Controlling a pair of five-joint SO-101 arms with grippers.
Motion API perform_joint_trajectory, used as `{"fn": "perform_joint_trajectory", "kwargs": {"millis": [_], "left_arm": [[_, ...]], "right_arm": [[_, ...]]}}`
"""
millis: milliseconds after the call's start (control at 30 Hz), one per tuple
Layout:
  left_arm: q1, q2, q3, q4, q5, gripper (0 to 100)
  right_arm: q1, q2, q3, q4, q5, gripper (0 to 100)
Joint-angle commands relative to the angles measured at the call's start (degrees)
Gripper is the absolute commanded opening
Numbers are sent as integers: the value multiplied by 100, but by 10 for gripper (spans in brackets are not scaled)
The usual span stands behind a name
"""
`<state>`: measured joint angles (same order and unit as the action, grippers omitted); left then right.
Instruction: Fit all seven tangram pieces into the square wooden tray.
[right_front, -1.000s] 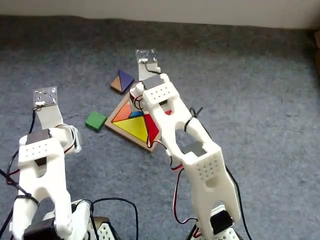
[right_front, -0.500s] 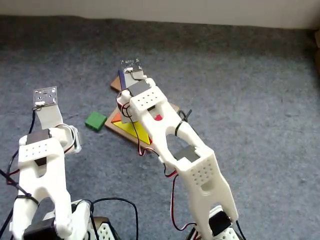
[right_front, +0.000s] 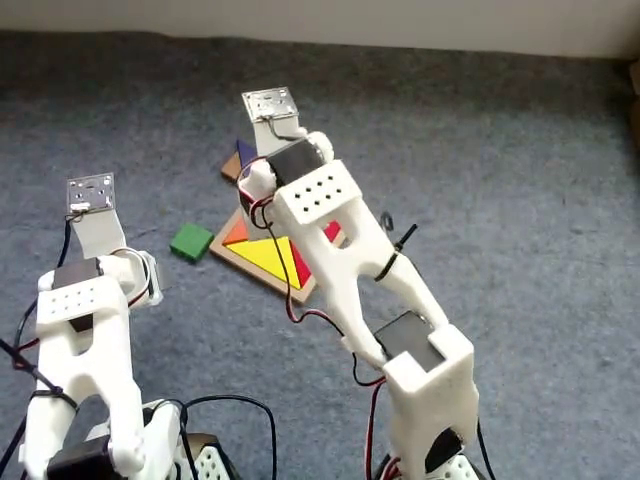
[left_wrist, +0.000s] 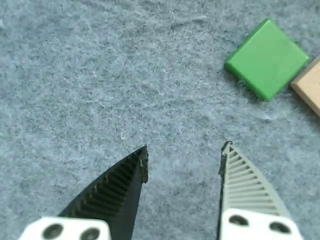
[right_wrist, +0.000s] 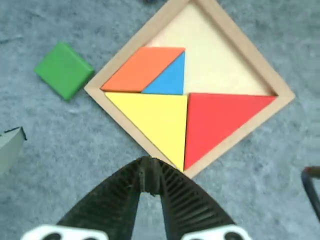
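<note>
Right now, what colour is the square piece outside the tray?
The square piece is green; left wrist view.

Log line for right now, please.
tray: four pieces in | green square: on carpet | left pincer: open | right pincer: shut, near tray corner

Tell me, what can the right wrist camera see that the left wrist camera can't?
Right wrist camera, not the left: the orange piece, blue triangle, yellow triangle and red triangle lying inside the wooden tray, with a bare patch beside them, and the right hand shut near one tray corner. Left wrist camera, not the right: the left hand up close, plainly open, holding nothing. Both: the green square on the grey carpet next to the tray, and part of the tray itself.
</note>
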<state>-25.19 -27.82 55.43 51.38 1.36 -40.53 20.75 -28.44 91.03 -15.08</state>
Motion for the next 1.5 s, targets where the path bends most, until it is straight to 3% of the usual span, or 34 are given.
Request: {"fn": "perform_joint_trajectory", "kwargs": {"millis": [0,167,500,867,1067,1200,1467], "left_arm": [[84,-136,-22,-79,26,231],[92,-127,-22,-79,26,231],[101,-110,-22,-79,26,231],[127,-136,-637,88,26,236],[382,-101,-2000,1653,-290,306],[567,-92,-2668,2321,114,310],[1015,163,-2879,2242,1231,310]], "right_arm": [[-22,-646,-75,549,70,5],[356,-1068,224,998,70,5],[646,-3644,3231,716,70,5],[2097,-6000,6976,-1868,62,5],[2290,-6668,8532,-3407,62,5],[2404,-6826,9095,-4154,62,5],[2431,-6835,9499,-4541,62,9]]}}
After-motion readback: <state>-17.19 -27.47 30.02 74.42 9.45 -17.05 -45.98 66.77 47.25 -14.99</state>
